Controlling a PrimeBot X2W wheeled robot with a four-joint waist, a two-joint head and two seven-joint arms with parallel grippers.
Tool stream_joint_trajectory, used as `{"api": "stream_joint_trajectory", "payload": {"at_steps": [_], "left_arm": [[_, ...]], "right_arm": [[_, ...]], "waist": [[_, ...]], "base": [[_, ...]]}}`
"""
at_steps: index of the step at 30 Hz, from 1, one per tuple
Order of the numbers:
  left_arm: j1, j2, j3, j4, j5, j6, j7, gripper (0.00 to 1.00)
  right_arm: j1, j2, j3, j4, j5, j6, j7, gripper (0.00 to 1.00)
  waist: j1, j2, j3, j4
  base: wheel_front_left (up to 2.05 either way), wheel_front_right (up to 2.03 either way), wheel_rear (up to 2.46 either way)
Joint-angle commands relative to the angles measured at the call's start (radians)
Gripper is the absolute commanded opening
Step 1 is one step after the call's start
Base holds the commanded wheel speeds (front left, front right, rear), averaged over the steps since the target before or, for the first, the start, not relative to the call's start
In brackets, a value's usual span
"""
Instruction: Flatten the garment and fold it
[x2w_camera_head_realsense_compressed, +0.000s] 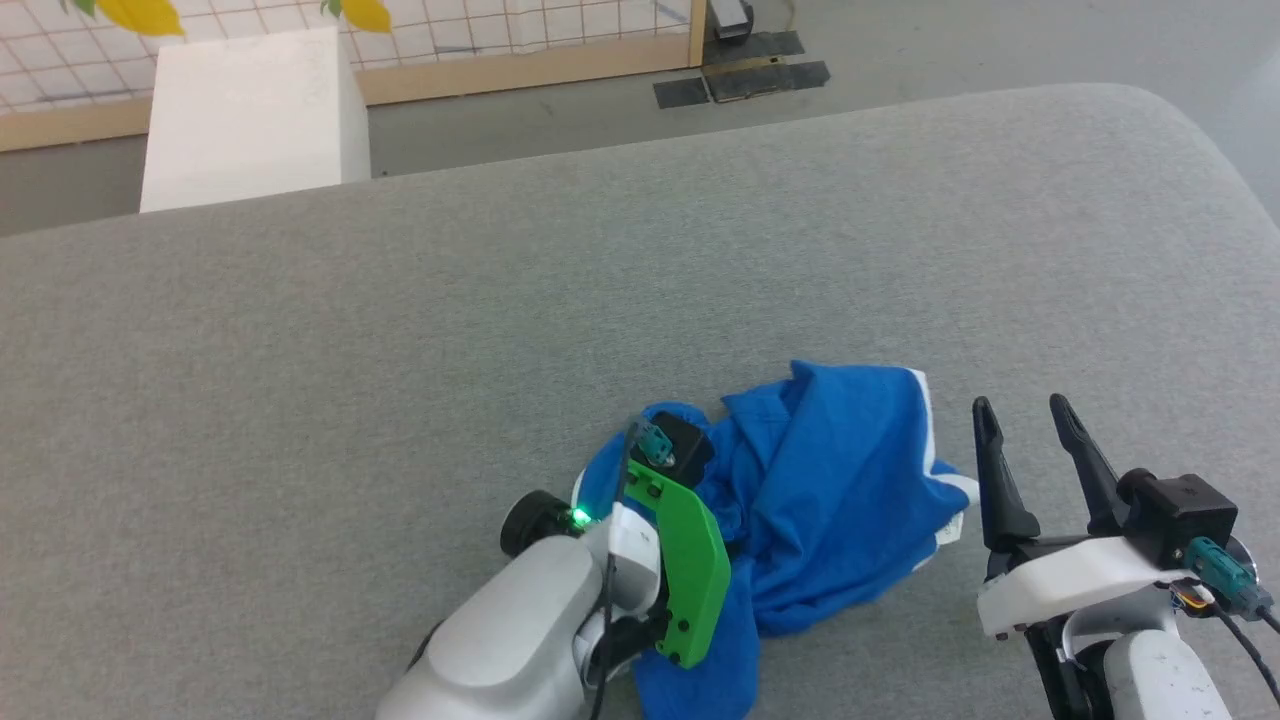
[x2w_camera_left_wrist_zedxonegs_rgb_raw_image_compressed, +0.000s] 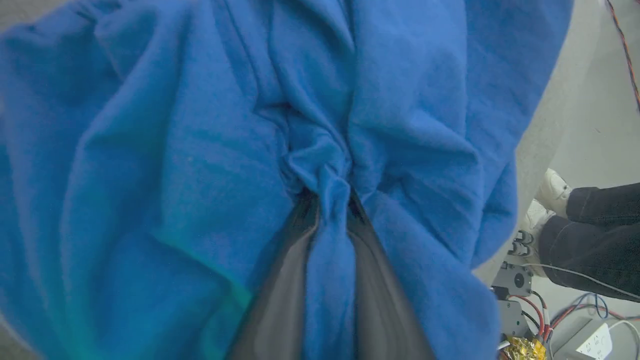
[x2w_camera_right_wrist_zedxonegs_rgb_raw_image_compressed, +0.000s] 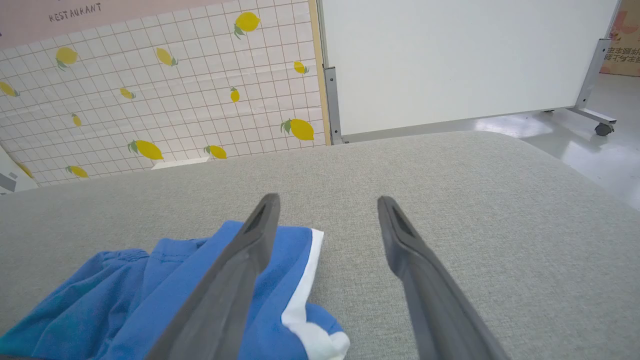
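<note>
Left wrist view — garment (x2w_camera_left_wrist_zedxonegs_rgb_raw_image_compressed: 200, 150) fold between fingers (x2w_camera_left_wrist_zedxonegs_rgb_raw_image_compressed: 280, 300) of left end effector (x2w_camera_left_wrist_zedxonegs_rgb_raw_image_compressed: 331, 200)

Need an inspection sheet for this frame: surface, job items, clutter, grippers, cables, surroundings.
Surface: grey fabric-covered padded surface, rounded far-right corner.
Job's things: bright blue soft-fabric shorts with white trim, crumpled in a heap near the robot's edge, not flattened, not folded.
Clutter: nothing seen.
Grippers: left gripper shut on a bunched fold of the shorts; right gripper open, holding nothing, beside the shorts' right edge.
Cables: red and blue wires off the surface, in the left wrist view.
Surroundings: white box, lemon-print tiled wall, white wheeled panel, person's dark trouser leg.
</note>
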Motion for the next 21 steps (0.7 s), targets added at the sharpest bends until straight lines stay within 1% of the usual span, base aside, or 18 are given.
{"api": "stream_joint_trajectory", "payload": {"at_steps": [1, 4, 6, 8, 11, 16, 18, 21], "left_arm": [[0.010, 0.013, 0.009, -0.009, -0.016, -0.001, -0.001, 1.00], [0.013, 0.022, 0.044, -0.049, -0.029, 0.016, -0.043, 1.00], [0.020, 0.034, 0.075, -0.088, -0.034, 0.029, -0.095, 1.00], [0.030, 0.046, 0.122, -0.139, -0.035, 0.049, -0.185, 1.00], [0.053, 0.075, 0.202, -0.212, -0.017, 0.095, -0.350, 1.00], [0.123, 0.140, 0.320, -0.305, 0.025, 0.169, -0.590, 1.00], [0.163, 0.163, 0.366, -0.335, 0.034, 0.198, -0.659, 1.00], [0.231, 0.196, 0.429, -0.385, 0.061, 0.235, -0.700, 1.00]], "right_arm": [[0.005, 0.000, -0.001, -0.002, 0.002, -0.002, 0.002, 1.00], [0.006, 0.000, 0.003, -0.003, -0.004, -0.002, 0.009, 1.00], [0.006, 0.000, 0.003, -0.006, -0.009, -0.002, 0.013, 1.00], [0.008, 0.000, 0.001, -0.008, -0.012, -0.002, 0.016, 1.00], [0.012, 0.000, 0.001, -0.012, -0.018, -0.002, 0.022, 1.00], [0.023, 0.000, 0.018, -0.025, -0.028, -0.002, 0.038, 1.00], [0.024, 0.000, 0.032, -0.035, -0.034, -0.002, 0.049, 1.00], [0.026, 0.000, 0.050, -0.045, -0.041, -0.002, 0.079, 1.00]], "waist": [[0.0000, -0.0001, 0.000, 0.022], [0.0000, -0.0001, -0.011, 0.052], [0.0000, -0.0001, -0.019, 0.072], [0.0000, -0.0001, -0.030, 0.094], [0.0000, -0.0001, -0.045, 0.124], [0.0000, -0.0001, -0.067, 0.162], [0.0000, -0.0001, -0.070, 0.173], [0.0000, -0.0001, -0.070, 0.188]], "base": [[0.00, 0.00, 0.00], [0.00, 0.00, 0.00], [0.00, 0.00, 0.00], [0.00, 0.00, 0.00], [0.00, 0.00, 0.00], [0.00, 0.00, 0.00], [0.00, 0.00, 0.00], [0.00, 0.00, 0.00]]}}
